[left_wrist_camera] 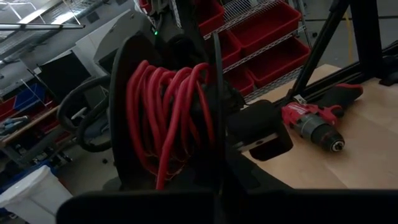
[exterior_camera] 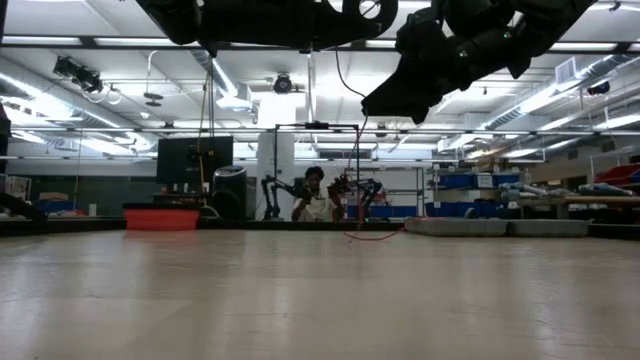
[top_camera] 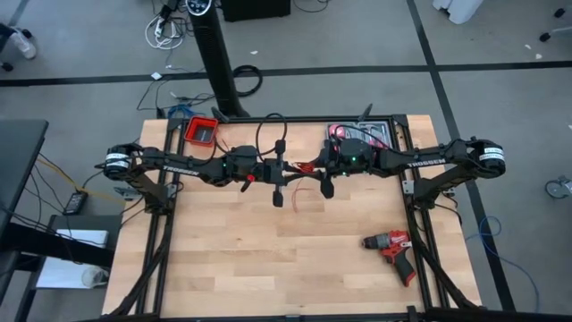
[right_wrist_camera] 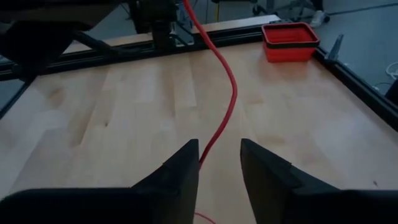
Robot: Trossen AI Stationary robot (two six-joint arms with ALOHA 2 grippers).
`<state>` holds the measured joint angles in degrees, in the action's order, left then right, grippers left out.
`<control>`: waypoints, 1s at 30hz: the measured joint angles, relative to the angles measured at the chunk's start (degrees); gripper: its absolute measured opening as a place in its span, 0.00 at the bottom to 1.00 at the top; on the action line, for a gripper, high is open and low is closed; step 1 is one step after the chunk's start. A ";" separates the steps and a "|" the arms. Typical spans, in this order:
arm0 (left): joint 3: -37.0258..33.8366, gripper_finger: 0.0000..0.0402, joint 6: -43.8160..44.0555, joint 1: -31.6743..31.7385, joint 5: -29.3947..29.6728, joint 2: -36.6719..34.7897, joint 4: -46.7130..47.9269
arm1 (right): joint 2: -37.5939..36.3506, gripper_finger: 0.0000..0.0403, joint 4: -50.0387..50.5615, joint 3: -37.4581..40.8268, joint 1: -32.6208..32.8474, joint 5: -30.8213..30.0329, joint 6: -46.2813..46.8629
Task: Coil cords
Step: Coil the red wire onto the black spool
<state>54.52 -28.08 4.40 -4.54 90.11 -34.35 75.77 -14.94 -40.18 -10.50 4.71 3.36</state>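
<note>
Meeting above table (top_camera: 223, 259) centre: left gripper (top_camera: 277, 183) pinched shut, red cord (left_wrist_camera: 165, 118) coiling beside it; right gripper (right_wrist_camera: 219, 163) gaping, cord strand running between fingers (right_wrist_camera: 180, 168) untouched. Lying at five o'clock, drill (top_camera: 393, 249); sitting at eleven o'clock, red bin (top_camera: 202, 131). Workshop shelving standing behind.

— Any lettering you can read from where you sit?

— Only "TROSSEN", in white, on the left arm (top_camera: 183, 164) and the right arm (top_camera: 420, 162), either side of the table's (top_camera: 232, 259) middle — I read nothing else.
</note>
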 joint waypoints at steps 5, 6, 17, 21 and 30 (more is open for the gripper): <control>0.00 0.01 0.02 -0.02 0.00 0.00 0.00 | 0.00 0.20 0.24 0.00 0.00 -0.22 -0.39; 0.00 0.01 0.01 0.00 0.00 0.00 0.00 | 0.00 0.16 0.24 0.00 0.00 -0.22 -0.39; 0.00 0.01 0.01 0.00 0.07 0.00 -0.02 | 0.02 0.01 0.71 0.00 0.00 -0.22 -1.06; 0.00 0.01 0.08 0.00 0.07 0.00 0.02 | 0.02 0.01 3.67 0.00 0.00 -0.20 -1.91; 0.01 0.01 3.23 0.46 1.32 0.00 4.15 | -1.99 0.00 14.94 0.00 0.00 2.68 -6.58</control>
<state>54.53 -24.84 4.87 -3.22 90.11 -30.20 73.78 0.00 -40.18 -10.50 7.39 -3.22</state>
